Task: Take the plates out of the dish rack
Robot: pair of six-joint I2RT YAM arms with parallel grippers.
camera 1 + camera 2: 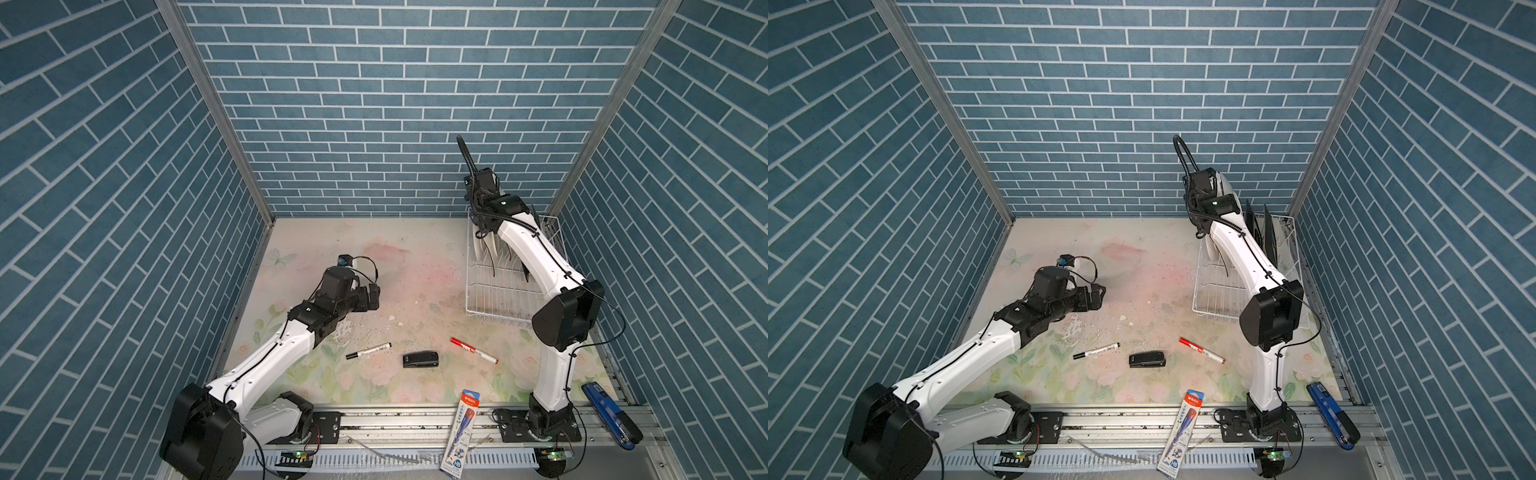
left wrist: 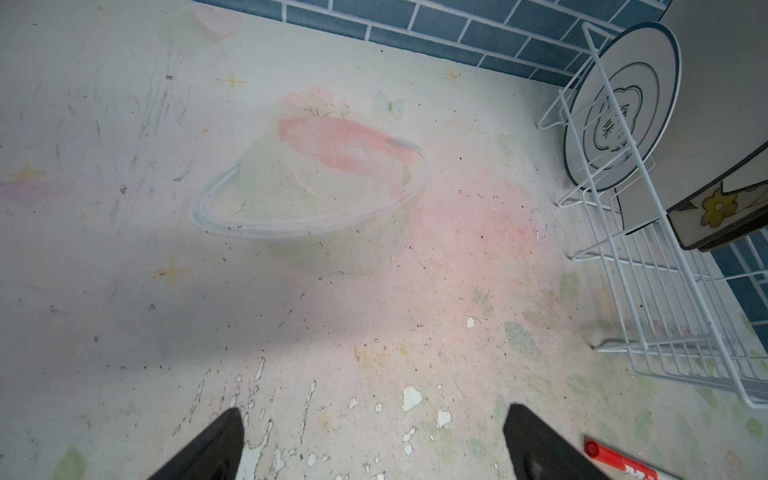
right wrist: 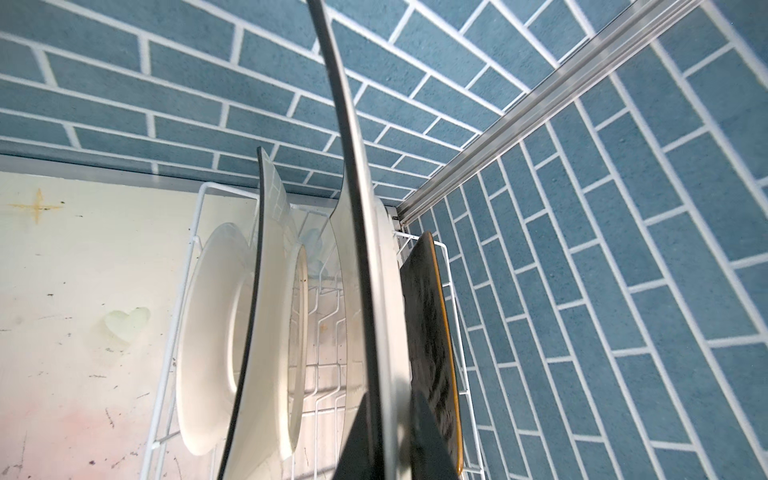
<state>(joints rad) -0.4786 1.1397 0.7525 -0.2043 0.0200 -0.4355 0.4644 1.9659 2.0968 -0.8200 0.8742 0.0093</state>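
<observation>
The white wire dish rack (image 1: 490, 293) (image 1: 1214, 291) (image 2: 665, 316) stands at the back right. My right gripper (image 3: 390, 394) is shut on the top edge of a square white plate with a thin black rim (image 3: 361, 249) (image 1: 1225, 187), raised above the rack. Its flower-patterned corner (image 2: 717, 205) shows in the left wrist view. In the rack stand a round white plate (image 3: 208, 332) (image 2: 623, 104), another black-rimmed white plate (image 3: 266, 311) and black plates (image 3: 424, 324) (image 1: 1268, 232). My left gripper (image 2: 374, 419) (image 1: 372, 297) hangs open over the mat, left of the rack.
On the flowered mat in front lie a black marker (image 1: 369, 350), a black stapler (image 1: 420, 359) and a red marker (image 1: 473, 350) (image 2: 615, 461). A pencil packet (image 1: 461, 430) and a blue tool (image 1: 611, 415) rest on the front rail. Blue brick walls close three sides.
</observation>
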